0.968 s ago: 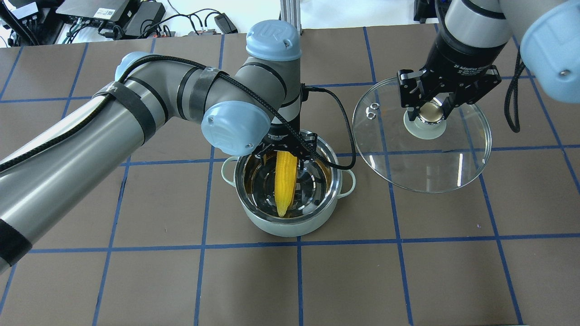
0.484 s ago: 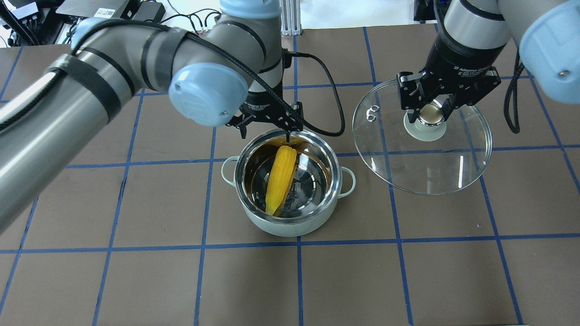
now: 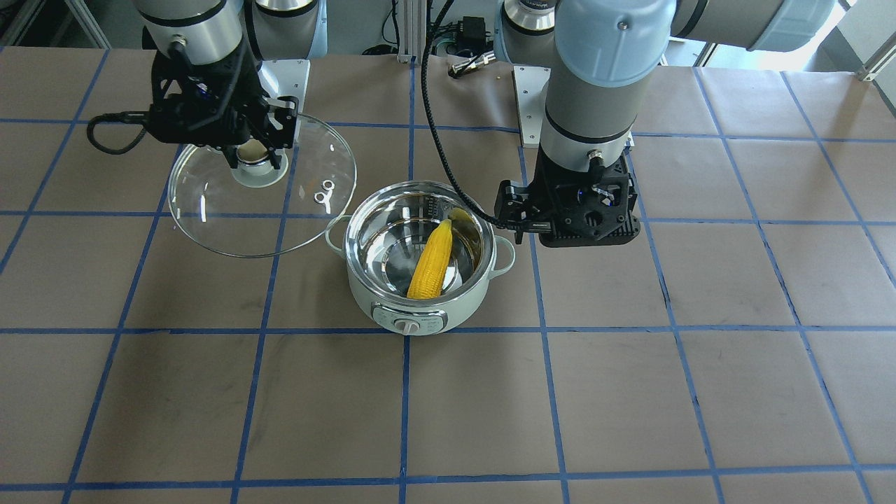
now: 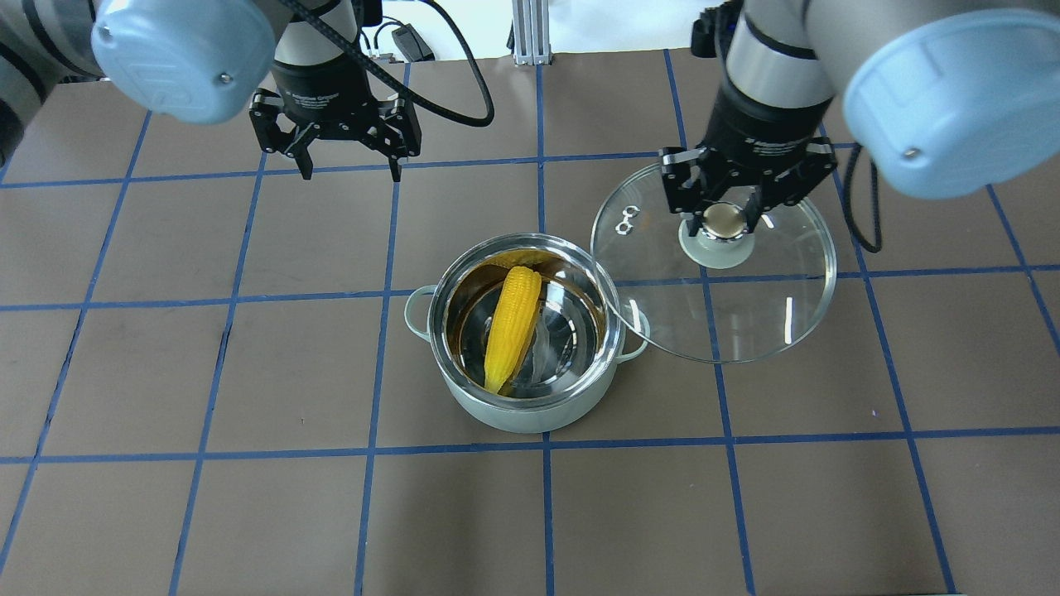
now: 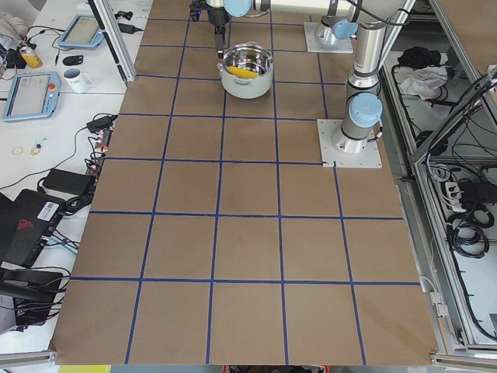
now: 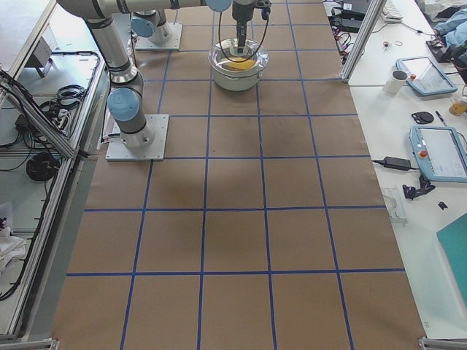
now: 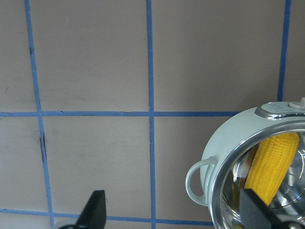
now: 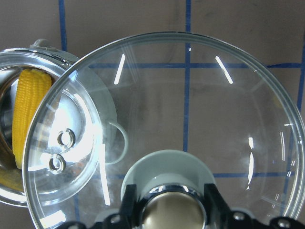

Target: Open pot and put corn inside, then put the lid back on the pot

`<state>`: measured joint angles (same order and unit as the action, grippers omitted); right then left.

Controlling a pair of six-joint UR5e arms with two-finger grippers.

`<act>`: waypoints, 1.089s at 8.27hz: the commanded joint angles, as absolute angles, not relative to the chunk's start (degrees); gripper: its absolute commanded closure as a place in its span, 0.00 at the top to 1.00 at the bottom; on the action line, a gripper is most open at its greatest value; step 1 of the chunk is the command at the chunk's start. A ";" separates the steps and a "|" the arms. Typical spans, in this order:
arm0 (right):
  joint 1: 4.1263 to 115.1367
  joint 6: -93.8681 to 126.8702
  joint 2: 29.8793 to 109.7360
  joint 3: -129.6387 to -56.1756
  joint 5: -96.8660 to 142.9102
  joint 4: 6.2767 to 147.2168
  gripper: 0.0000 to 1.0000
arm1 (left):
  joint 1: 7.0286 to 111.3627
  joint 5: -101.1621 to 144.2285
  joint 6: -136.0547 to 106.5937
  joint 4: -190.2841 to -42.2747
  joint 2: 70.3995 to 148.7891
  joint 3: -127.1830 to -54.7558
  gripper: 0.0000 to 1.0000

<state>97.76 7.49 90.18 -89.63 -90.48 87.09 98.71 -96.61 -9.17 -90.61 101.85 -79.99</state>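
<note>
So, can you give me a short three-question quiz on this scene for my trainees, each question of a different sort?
1. True or false: the corn lies inside the pot.
2. Multiple choice: which thing is the right gripper shut on? A the corn; B the lid; C the pot.
3. Fill the gap: the left gripper holds nothing, and its jaws are ____.

Key: 1 true; 2 B, it grips the lid by its knob, with the lid held off to the side of the pot; 3 open.
</note>
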 commanded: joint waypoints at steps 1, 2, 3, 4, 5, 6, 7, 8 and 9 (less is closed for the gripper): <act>110.26 22.62 80.20 -83.70 -90.35 90.52 0.21 | 94.77 -97.47 -6.42 -91.85 99.85 -79.54 1.00; 113.17 26.42 77.29 -82.89 -90.26 93.57 0.21 | 92.40 -97.64 -5.55 -92.72 97.93 -80.06 1.00; 114.25 27.93 76.04 -82.97 -89.92 94.91 0.21 | 89.76 -97.65 -3.27 -93.07 96.34 -80.50 1.00; 114.43 29.69 75.16 -83.23 -87.82 96.57 0.20 | 89.30 -97.73 -3.34 -93.34 96.15 -80.42 1.00; 115.65 30.40 73.93 -83.41 -87.54 97.64 0.20 | 89.21 -97.73 -3.34 -93.43 95.89 -80.59 1.00; 117.23 31.19 73.31 -83.76 -87.80 98.08 0.20 | 89.30 -97.04 -3.60 -93.51 95.98 -80.51 1.00; 117.33 31.29 72.87 -84.37 -87.63 98.17 0.19 | 89.30 -96.77 -3.78 -93.52 96.15 -80.25 1.00; 117.33 31.20 72.69 -85.68 -87.63 98.70 0.18 | 89.38 -95.72 -4.91 -93.52 96.33 -80.51 1.00; 117.33 31.29 72.51 -87.43 -87.63 102.27 0.18 | 89.38 -91.01 -5.01 -93.34 96.33 -80.42 1.00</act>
